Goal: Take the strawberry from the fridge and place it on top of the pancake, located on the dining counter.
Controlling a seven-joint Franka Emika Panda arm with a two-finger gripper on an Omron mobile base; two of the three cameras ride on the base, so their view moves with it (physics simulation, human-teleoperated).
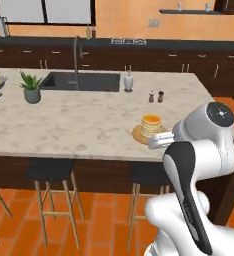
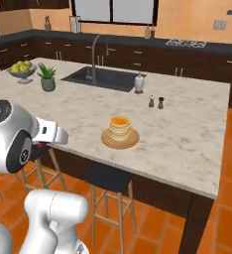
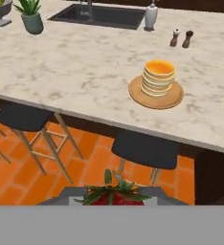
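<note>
Strawberry [image 3: 115, 195] sits pinched in the gripper [image 3: 115, 201], out past the near edge of the dining counter [image 3: 75, 72], above the orange floor [image 3: 18, 177] and black stools [image 3: 143, 148]. The pancake [image 3: 158, 78] sits on its wooden plate [image 3: 138, 93] close to that near edge. Bare stone lies all around the plate.

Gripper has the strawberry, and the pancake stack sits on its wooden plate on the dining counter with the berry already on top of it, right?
Not quite. The strawberry is at the gripper, off the dining counter's near edge above the stools. The hand view shows the pancake's orange top bare. The rest holds: the stack sits on its wooden plate.
</note>
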